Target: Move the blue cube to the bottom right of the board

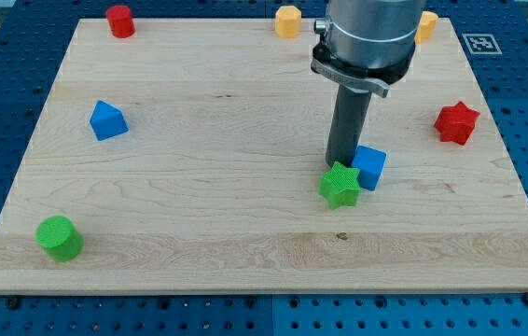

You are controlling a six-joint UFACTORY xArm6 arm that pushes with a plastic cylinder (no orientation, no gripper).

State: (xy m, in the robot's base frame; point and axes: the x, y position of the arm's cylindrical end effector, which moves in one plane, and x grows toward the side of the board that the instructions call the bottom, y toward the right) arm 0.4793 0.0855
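The blue cube (370,167) sits right of the board's middle, touching the green star (340,184) at its lower left. My tip (341,164) is at the end of the dark rod, just left of the blue cube and just above the green star, close to both. The rod's lower end is partly hidden behind the star's top.
A blue triangular block (107,120) lies at the left, a green cylinder (60,237) at the bottom left, a red cylinder (120,21) at the top left. A yellow block (287,21) and another yellow block (426,25) lie at the top. A red star (456,123) lies at the right.
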